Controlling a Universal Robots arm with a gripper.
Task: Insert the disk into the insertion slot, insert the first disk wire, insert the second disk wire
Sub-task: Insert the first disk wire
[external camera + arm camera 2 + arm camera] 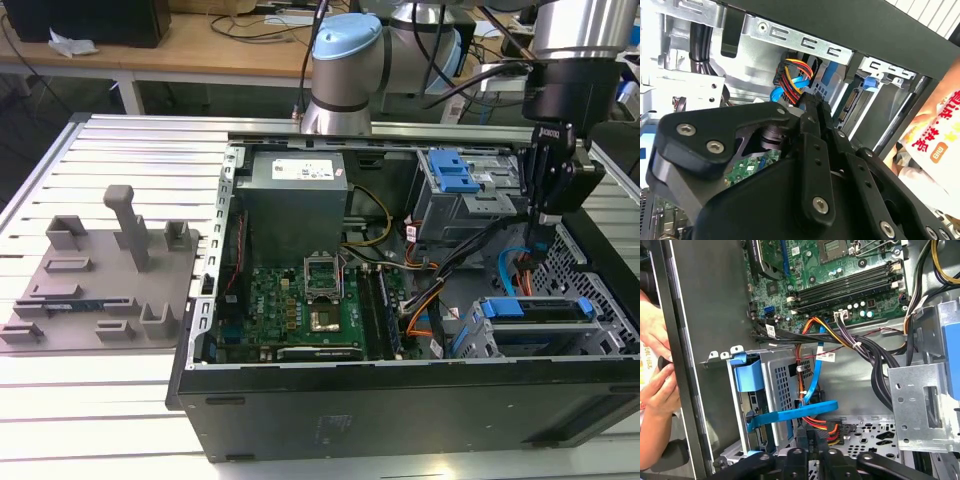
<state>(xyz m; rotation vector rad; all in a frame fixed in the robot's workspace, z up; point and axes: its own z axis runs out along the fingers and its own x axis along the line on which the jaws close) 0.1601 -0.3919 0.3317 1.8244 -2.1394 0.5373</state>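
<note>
Already, past the green motherboard (310,300) toward the exterior view's right, the blue-framed flat disk (535,308) is seated in the grey perforated drive cage (478,338). Over it, the black gripper (538,238) is closed narrow at the orange-red wire bundle (822,427); its plug is best kept square and pressed straight.

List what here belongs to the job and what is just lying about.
Job: gripper, power wire it grips, blue wire, disk, slot.
Lying about: power supply, motherboard, tall cage, grey fixture plate, a hand.
</note>
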